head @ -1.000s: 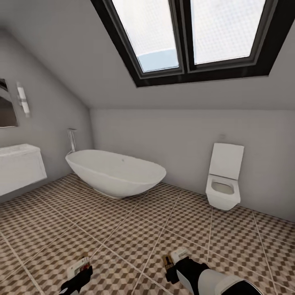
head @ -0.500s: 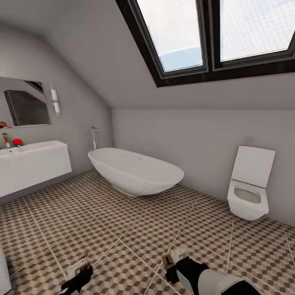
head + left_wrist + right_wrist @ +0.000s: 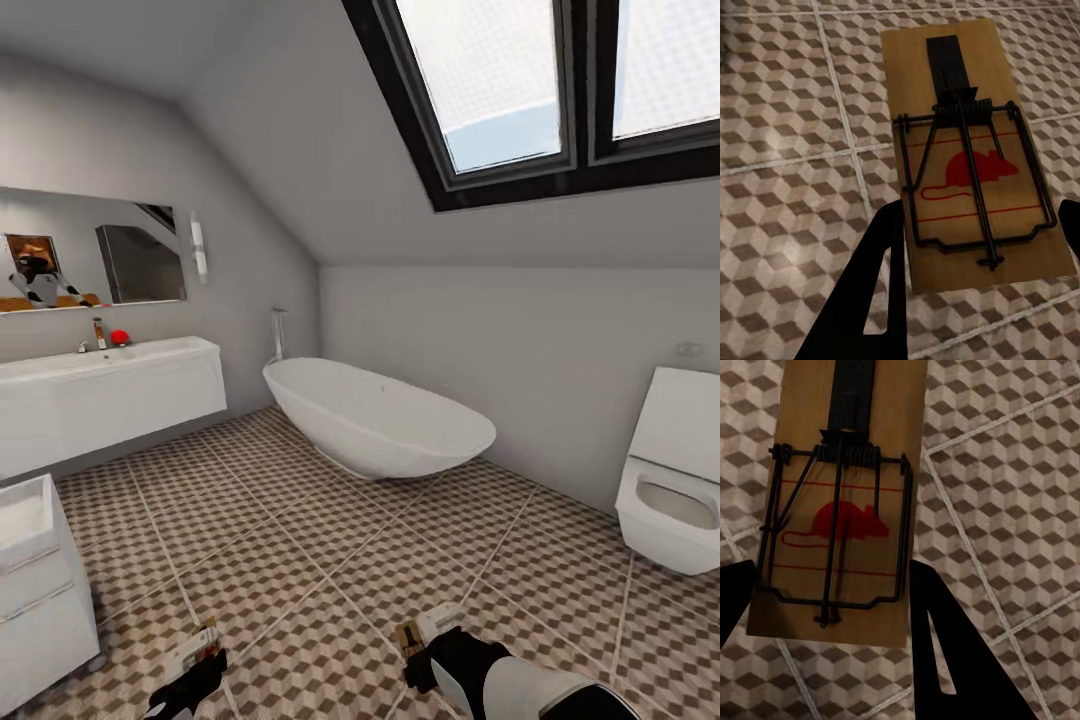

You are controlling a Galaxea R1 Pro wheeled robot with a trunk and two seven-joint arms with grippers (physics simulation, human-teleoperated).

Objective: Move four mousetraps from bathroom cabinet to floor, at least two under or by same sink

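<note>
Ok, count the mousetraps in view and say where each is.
2. One mousetrap sits in the left gripper, one in the right gripper. Others may be out of view.

Soft, even daylight comes from the black-framed slanted skylight (image 3: 560, 100), leaving the grey walls and glossy white oval bathtub (image 3: 380, 420) bright and without glare. The head view bends wide toward its edges. Both wrist views are dimmer but sharp, with faint shadows on the cube-patterned tile floor (image 3: 787, 150).
</note>
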